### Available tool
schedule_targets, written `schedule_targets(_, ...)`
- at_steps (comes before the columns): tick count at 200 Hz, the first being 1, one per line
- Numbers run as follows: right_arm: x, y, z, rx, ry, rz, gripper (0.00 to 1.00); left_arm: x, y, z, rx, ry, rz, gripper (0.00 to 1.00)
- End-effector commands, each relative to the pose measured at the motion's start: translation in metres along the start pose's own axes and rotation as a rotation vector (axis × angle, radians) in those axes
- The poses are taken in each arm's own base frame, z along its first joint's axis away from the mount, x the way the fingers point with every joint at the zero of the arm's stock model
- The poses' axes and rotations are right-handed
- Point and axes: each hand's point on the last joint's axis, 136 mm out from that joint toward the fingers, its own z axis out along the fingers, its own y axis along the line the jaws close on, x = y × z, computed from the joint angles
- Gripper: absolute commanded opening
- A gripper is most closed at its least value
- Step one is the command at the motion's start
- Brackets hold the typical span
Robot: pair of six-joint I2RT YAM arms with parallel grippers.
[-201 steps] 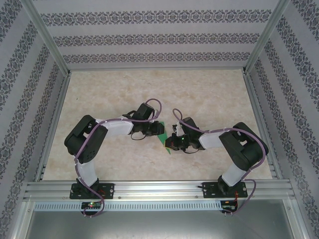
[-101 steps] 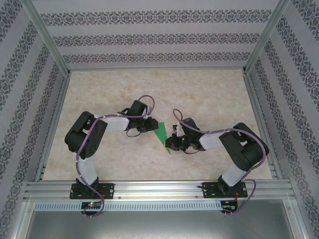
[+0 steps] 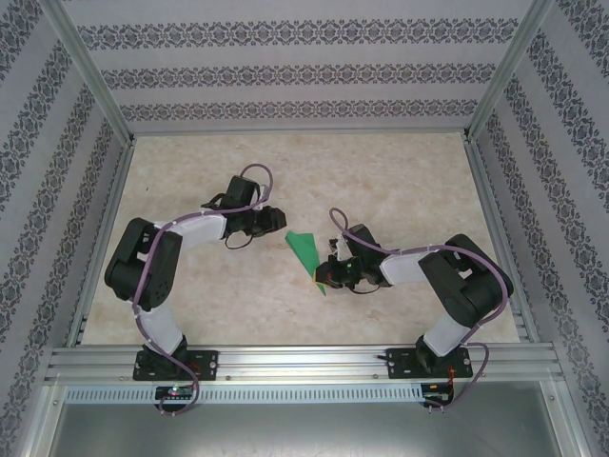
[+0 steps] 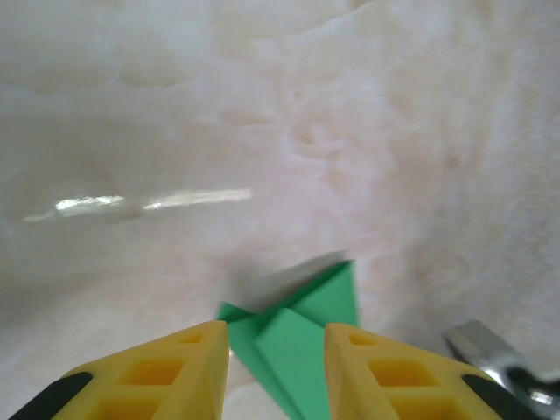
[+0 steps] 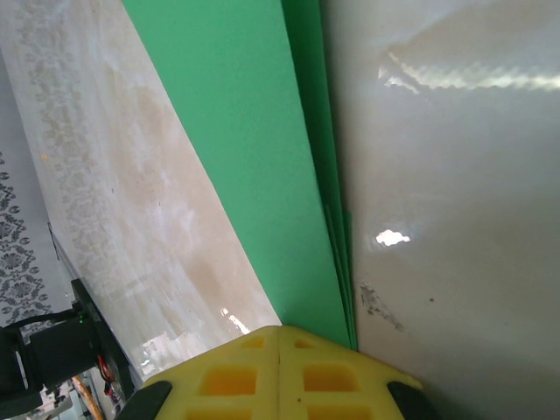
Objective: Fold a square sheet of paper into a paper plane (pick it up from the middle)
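Note:
The paper plane (image 3: pixel 304 251) is bright-green paper folded into a narrow, layered dart, and it sits at mid-table. My right gripper (image 3: pixel 328 276) is shut on its near end. In the right wrist view the yellow fingertips (image 5: pixel 278 331) meet over the stacked green layers (image 5: pixel 254 149). My left gripper (image 3: pixel 277 218) hangs to the left of the paper, apart from it. In the left wrist view its gripper (image 4: pixel 277 332) is open, and the folded green wings (image 4: pixel 331 293) lie on the table beyond the gap.
The marbled beige table (image 3: pixel 400 181) is walled by patterned panels (image 3: pixel 304 71) on three sides. An aluminium rail (image 3: pixel 304 362) runs along the near edge, carrying both arm bases. Part of the right arm's metal (image 4: pixel 490 350) shows at the lower right of the left wrist view.
My left arm has drawn back to the left and slightly further away, off the paper, uncovering its folded top, and its jaws have widened. The right gripper and the paper stayed put.

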Motion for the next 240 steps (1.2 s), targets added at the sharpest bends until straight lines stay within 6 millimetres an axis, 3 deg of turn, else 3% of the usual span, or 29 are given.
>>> schedule_targets(1,0.038,-0.052,0.002,0.179,0.111,0.112,0.00,0.013,-0.034,-0.007,0.100,0.009,0.029,0.35)
schedule_targets(28,0.037,-0.053,0.003,0.180,0.109,0.113,0.00,0.037,-0.058,0.009,0.138,0.070,0.079,0.33)
schedule_targets(52,0.038,-0.053,0.002,0.180,0.109,0.111,0.00,0.054,-0.065,0.033,0.139,0.128,0.100,0.32)
schedule_targets(103,0.036,-0.044,-0.001,0.155,0.104,0.105,0.00,0.056,-0.028,0.069,0.047,0.169,0.076,0.31)
schedule_targets(157,0.012,-0.003,-0.016,0.099,0.047,0.049,0.01,0.068,-0.004,0.068,-0.049,0.201,0.097,0.30)
schedule_targets(201,-0.017,0.038,-0.021,0.023,-0.017,-0.007,0.04,0.070,-0.005,0.069,-0.029,0.209,0.085,0.30)
schedule_targets(240,-0.034,0.037,-0.006,0.030,-0.023,0.008,0.05,0.072,-0.004,0.069,-0.032,0.213,0.078,0.31)
